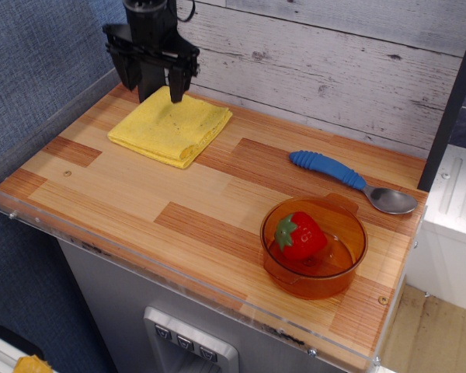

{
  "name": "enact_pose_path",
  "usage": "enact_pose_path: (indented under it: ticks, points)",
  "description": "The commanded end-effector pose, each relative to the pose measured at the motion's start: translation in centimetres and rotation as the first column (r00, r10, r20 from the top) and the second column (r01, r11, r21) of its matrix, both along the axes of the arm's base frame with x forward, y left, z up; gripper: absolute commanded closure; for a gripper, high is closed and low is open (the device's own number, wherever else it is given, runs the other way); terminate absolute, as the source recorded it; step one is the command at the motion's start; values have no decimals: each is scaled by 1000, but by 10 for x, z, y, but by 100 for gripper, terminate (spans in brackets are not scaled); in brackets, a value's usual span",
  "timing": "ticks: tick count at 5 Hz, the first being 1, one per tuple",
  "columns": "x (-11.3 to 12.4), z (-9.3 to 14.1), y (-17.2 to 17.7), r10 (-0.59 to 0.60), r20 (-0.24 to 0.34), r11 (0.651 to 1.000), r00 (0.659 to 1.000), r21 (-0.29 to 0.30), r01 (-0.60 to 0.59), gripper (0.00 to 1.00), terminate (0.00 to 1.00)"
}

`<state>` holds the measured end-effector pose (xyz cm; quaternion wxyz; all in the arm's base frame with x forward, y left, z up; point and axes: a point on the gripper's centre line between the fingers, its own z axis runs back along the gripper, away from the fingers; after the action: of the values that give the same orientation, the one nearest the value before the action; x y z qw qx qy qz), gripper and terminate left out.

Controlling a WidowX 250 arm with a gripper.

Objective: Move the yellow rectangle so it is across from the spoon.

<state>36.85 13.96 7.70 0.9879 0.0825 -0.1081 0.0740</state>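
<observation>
The yellow rectangle, a folded bright-yellow cloth, lies flat at the back left of the wooden table. The spoon, with a ribbed blue handle and silver bowl, lies at the back right, handle pointing left. My black gripper hangs open and empty above the cloth's far corner, clear of it, its fingers pointing down.
An orange translucent bowl with a red strawberry in it stands at the front right, just in front of the spoon. A clear acrylic lip runs along the table's front and left edges. A grey plank wall stands behind.
</observation>
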Motion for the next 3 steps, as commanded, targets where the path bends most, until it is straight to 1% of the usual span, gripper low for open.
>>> enact_pose_path:
  ticks: [1,2,3]
  points:
    - [-5,52,-13,64,-20,992,998,109,-61,0,0]
    - [-12,56,-29,53,-46,996,998,72,-50,0,0]
    - [-18,56,-54,8,-93,999,996,52,-3,0,0]
